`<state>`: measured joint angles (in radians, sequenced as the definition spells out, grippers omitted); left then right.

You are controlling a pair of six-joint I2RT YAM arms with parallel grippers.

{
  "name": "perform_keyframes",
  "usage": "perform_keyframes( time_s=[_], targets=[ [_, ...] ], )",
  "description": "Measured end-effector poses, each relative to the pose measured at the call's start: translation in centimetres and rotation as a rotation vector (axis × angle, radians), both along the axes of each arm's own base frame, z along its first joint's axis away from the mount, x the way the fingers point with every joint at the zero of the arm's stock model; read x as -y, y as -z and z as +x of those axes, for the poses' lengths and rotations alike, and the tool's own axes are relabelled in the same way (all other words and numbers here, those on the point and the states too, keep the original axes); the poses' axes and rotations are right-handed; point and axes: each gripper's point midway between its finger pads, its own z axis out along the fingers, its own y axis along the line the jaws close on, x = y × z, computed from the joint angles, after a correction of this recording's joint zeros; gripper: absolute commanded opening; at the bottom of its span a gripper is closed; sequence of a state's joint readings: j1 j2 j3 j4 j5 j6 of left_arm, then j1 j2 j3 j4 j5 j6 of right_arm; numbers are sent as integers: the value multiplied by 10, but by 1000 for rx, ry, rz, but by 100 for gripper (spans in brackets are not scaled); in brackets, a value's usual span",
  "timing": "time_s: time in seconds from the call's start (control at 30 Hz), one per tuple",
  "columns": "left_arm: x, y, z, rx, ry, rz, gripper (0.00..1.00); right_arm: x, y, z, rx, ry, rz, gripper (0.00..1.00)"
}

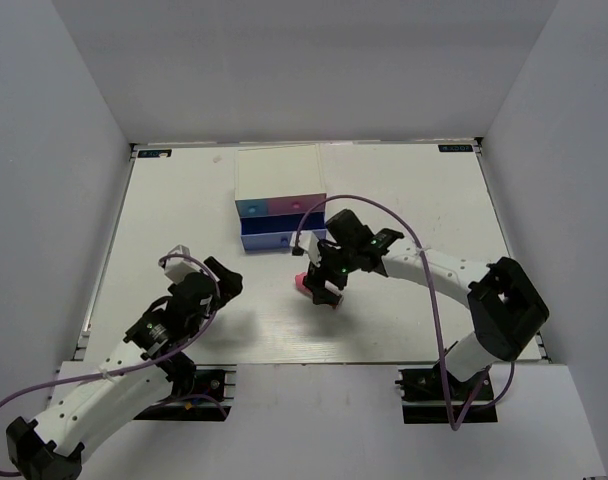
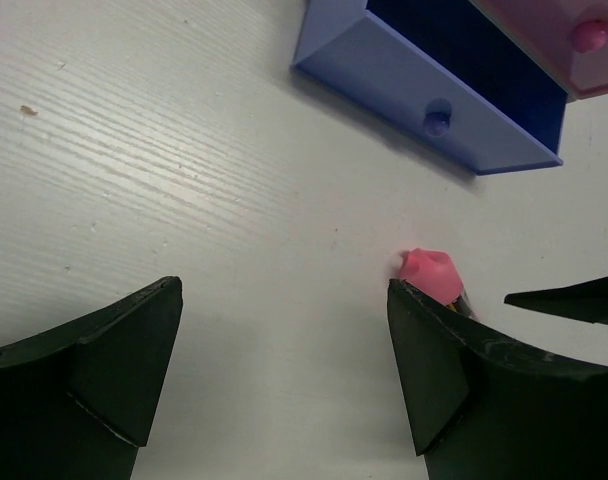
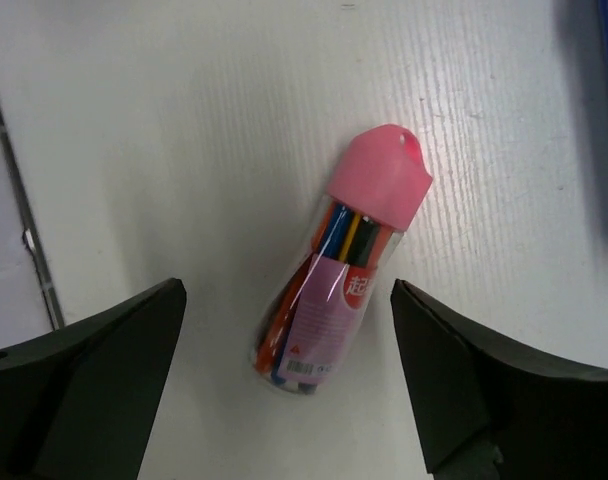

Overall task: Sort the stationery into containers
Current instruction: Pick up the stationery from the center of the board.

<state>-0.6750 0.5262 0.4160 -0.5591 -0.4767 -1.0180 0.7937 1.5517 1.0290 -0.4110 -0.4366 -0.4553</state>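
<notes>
A pink-capped tube [image 3: 324, 300] of coloured pens lies flat on the table, its cap [image 1: 301, 283] pointing toward the cabinet. My right gripper [image 3: 287, 300] is open and hovers just above it, one finger on each side. The small white cabinet [image 1: 277, 172] stands at the back with a light blue drawer [image 1: 256, 208] and a pink drawer [image 1: 300, 206] shut, and the darker blue drawer [image 1: 274, 240] pulled open. My left gripper [image 2: 284, 300] is open and empty over bare table, left of the tube's cap [image 2: 429, 273]. No loose markers or loose purple piece are on the table.
The open blue drawer [image 2: 424, 85] with its knob [image 2: 437, 120] shows in the left wrist view, the pink drawer [image 2: 549, 40] above it. White walls enclose the table on three sides. A right finger [image 2: 574, 300] shows at that view's right edge.
</notes>
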Motion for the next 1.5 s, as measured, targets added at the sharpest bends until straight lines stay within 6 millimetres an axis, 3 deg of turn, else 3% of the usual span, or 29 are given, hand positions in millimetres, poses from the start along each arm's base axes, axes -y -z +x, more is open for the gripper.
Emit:
perform_keyframes(
  time_s=[0.3,0.43,0.63,0.83,1.0,1.07,1.17,1.2,1.27,1.3,1.4,1.5],
  targets=[
    [-6,8,-6,-33,-16,19,94,8,27,17,124,96,-89,90],
    [-8,9,-6,-38,-22,23,94,8,31,19,151,97,-93,90],
    [-9,11,-8,-49,-36,18,94,3,34,20,146,90,-82,66],
    [-12,14,-10,-63,-48,19,94,1,46,15,111,84,-99,63],
    [-12,15,-11,-69,-49,23,94,1,54,11,87,85,-117,67],
    [-13,16,-11,-71,-49,24,94,0,54,10,87,81,-116,64],
    [-13,16,-11,-71,-49,25,94,-1,54,8,85,77,-116,48],
    [-13,16,-11,-71,-49,25,94,-1,54,8,84,76,-114,37],
    [-13,16,-11,-71,-49,25,94,-2,54,6,78,72,-111,25],
    [-13,16,-11,-71,-49,25,94,-2,54,6,77,68,-109,12],
    [-13,17,-12,-72,-50,26,94,-2,54,3,70,52,-107,0],
    [-14,18,-12,-72,-51,26,94,-2,53,0,60,28,-111,0]
  ],
)
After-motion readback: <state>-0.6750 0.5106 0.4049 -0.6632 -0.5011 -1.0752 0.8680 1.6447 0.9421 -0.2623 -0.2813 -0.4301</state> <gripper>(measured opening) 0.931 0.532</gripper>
